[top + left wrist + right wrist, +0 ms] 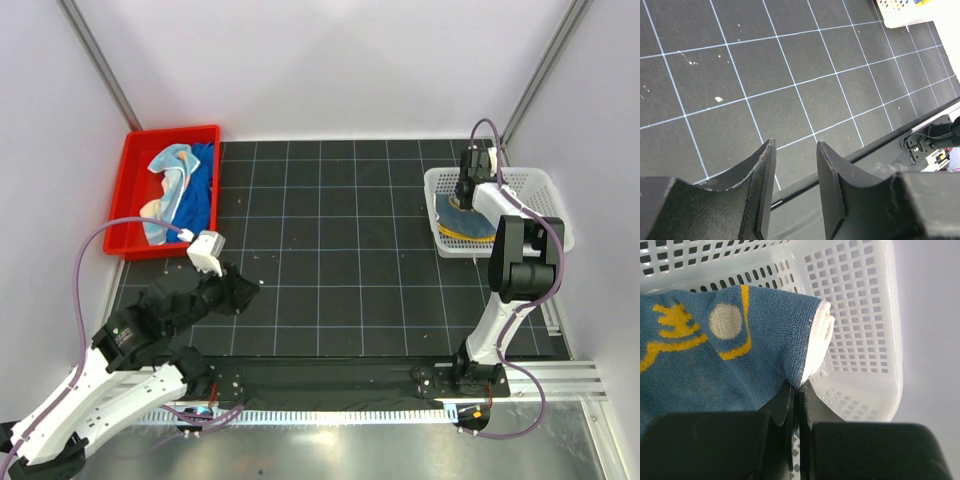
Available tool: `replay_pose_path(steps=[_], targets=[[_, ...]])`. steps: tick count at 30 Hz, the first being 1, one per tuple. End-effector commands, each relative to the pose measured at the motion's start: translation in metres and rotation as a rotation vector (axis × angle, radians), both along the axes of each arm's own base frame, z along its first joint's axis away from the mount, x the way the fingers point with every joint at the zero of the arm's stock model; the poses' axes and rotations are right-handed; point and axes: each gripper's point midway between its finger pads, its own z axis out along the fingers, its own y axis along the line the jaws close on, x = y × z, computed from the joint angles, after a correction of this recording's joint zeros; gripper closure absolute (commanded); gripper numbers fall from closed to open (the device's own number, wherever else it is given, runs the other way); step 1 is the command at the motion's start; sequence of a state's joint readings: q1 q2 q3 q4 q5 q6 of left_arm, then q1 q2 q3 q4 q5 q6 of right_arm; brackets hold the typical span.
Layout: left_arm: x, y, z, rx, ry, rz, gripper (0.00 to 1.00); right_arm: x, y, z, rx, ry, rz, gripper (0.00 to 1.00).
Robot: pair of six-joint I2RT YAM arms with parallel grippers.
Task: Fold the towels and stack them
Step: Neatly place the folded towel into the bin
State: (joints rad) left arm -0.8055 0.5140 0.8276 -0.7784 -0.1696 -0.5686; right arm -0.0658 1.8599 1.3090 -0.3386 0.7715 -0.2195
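Two towels lie crumpled in the red tray seen from above, the right gripper down in the white basket; left wrist: the left gripper half-open, empty over the black mat; right wrist: jaws pinching an edge of the blue towel, probably best let go gently so its folds hold.

Black gridded worktop: red plastic tray at the far-left corner, white mesh basket against the right edge, well apart.

left tray: maybe two towels; right basket: towel
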Motion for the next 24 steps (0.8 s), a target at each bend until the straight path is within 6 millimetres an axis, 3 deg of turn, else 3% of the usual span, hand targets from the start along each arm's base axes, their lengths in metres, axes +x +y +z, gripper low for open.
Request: replay_pose_path(steps=[1, 12, 24], targets=[[0.001, 0.001, 0.004, -0.012, -0.019, 0.008, 0.58, 0.007, -0.011, 0.005, -0.022, -0.038, -0.015, 0.99], [0.000, 0.002, 0.004, -0.010, -0.022, 0.015, 0.58, 0.017, -0.030, 0.002, -0.018, -0.022, -0.052, 0.99], [0.001, 0.002, 0.002, 0.000, -0.015, 0.021, 0.58, 0.021, -0.041, -0.015, -0.007, -0.001, -0.097, 0.96]])
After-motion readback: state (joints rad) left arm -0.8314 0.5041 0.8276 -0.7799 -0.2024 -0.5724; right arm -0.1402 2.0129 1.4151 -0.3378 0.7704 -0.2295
